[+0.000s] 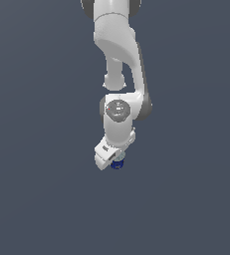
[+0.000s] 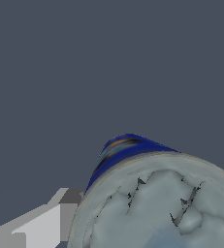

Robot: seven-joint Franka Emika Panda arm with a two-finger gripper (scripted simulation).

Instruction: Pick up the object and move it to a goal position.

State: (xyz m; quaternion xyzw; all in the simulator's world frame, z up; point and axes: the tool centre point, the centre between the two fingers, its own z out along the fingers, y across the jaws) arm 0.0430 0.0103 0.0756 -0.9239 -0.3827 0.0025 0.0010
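Note:
The object is a small dark blue can with a pale grey round top. In the exterior view the can shows only as a blue sliver under my white gripper, which points down over it. In the wrist view the can fills the near corner, very close to the camera. One white finger lies right against its blue side, and the other finger is out of view. The gripper looks shut on the can. I cannot tell whether the can touches the floor.
The white arm reaches down from the upper edge of the exterior view. A plain dark grey-blue surface surrounds it on every side. No goal marker shows.

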